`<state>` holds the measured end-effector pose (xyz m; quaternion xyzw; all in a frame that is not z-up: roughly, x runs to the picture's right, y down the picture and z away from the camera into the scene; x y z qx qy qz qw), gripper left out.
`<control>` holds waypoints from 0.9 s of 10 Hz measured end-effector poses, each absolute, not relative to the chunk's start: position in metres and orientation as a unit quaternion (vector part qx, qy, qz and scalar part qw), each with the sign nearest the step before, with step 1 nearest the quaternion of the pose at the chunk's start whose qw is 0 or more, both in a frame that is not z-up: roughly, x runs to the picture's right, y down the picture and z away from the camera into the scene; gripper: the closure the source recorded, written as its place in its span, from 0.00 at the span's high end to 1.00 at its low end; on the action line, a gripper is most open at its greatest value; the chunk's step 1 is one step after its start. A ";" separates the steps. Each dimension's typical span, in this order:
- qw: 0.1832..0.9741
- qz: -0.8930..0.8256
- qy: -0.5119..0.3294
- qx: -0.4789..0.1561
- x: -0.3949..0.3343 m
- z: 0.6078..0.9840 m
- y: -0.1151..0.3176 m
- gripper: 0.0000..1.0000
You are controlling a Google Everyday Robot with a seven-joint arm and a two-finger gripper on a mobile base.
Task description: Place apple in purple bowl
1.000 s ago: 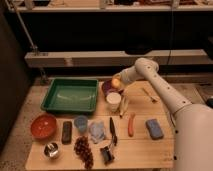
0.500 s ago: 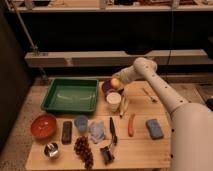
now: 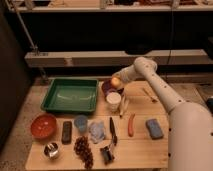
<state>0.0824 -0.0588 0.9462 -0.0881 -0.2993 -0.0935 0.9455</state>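
The apple (image 3: pixel 115 82), small and yellow-orange with a red blush, hangs at the far middle of the wooden table. My gripper (image 3: pixel 118 80) is shut on it, with the white arm reaching in from the right. Directly below and slightly left of the apple sits the purple bowl (image 3: pixel 105 88), partly hidden behind a white cup (image 3: pixel 114 101). The apple is just over the bowl's right rim; I cannot tell whether it touches the bowl.
A green tray (image 3: pixel 70 95) lies left of the bowl. Nearer the front are a red bowl (image 3: pixel 43 125), metal bowl (image 3: pixel 51 150), grapes (image 3: pixel 83 147), blue cup (image 3: pixel 80 123), knife (image 3: pixel 112 131), carrot (image 3: pixel 131 125) and blue sponge (image 3: pixel 154 128).
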 end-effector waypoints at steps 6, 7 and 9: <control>0.944 -0.092 -0.304 -0.087 0.077 0.954 -0.065 0.00; 0.943 -0.091 -0.308 -0.088 0.075 0.955 -0.065 0.00; 0.941 -0.088 -0.315 -0.090 0.074 0.957 -0.065 0.02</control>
